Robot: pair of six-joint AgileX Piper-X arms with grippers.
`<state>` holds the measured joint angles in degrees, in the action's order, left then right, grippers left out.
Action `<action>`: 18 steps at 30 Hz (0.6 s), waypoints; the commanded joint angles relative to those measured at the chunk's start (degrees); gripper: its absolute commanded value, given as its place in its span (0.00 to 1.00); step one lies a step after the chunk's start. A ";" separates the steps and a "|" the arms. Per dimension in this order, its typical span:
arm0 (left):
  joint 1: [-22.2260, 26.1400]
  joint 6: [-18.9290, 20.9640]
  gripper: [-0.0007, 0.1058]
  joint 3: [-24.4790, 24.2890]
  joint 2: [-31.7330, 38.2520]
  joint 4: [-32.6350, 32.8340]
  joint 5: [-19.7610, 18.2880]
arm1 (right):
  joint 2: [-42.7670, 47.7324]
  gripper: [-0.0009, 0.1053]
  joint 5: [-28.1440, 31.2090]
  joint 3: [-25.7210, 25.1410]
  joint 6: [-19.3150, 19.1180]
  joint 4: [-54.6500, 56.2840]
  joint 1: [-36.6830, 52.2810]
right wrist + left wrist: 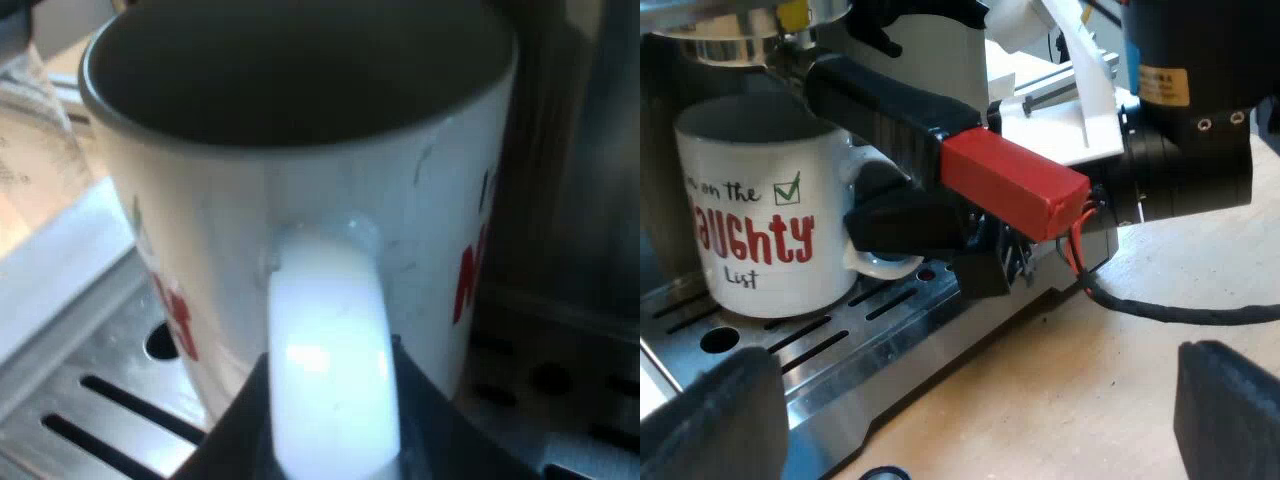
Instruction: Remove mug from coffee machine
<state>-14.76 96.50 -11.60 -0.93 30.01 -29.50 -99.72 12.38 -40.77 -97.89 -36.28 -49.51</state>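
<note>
In the left wrist view, one white mug (760, 225) with red and black lettering is standing upright on the slotted metal drip tray (840, 345) of the coffee machine (930, 60), directly under the machine's front. One holder (890, 110) is sitting locked into that front above the mug, its dark handle reaching out over the mug's rim and ending in a red block (1015, 185). The left gripper (975, 400) is hovering near the tray's edge over the wooden table (1140, 320), and its two black fingers (710, 425) are standing wide apart with nothing between them. The right gripper (895, 235) is reaching in beneath the red-ended handle and is sitting at the mug's one white handle (885, 265). In the right wrist view, the same single mug is sitting very close, its dark inside showing and its handle pointing straight at the camera. The right gripper's two fingers (225, 440) are lying one on each side of that handle, pressing against it, so they are clamping the mug by its handle. The mug's base is resting on the tray, beside several long slots and one round hole (160, 342).
</note>
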 commanded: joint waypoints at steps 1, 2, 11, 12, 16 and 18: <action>-0.20 -0.24 0.75 -0.05 -0.04 -0.76 -0.76 | 2.44 0.01 -0.66 -0.64 -3.61 -0.24 -0.54; -0.20 -0.24 0.75 -0.05 -0.04 -0.76 -1.02 | 2.88 0.01 -0.66 -0.64 -3.69 0.54 -0.72; -0.20 -0.24 0.75 -0.05 -0.04 -0.76 -1.15 | 7.64 0.01 4.78 -0.45 -3.53 9.61 -2.19; -0.20 -0.24 0.75 -0.05 -0.04 -0.76 -1.15 | 8.27 0.01 4.90 -0.21 -3.53 9.60 -2.48; -0.20 -0.24 0.75 -0.05 -0.04 -0.76 -1.15 | 10.37 0.01 6.10 1.25 -3.15 9.60 -3.56; -0.20 -0.24 0.75 -0.05 -0.04 -0.76 -1.15 | 11.48 0.01 7.18 2.42 -2.20 9.60 -4.17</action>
<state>-14.76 96.50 -11.60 -0.93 30.01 -29.97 -89.85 18.81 -37.72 -99.97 -24.01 -53.57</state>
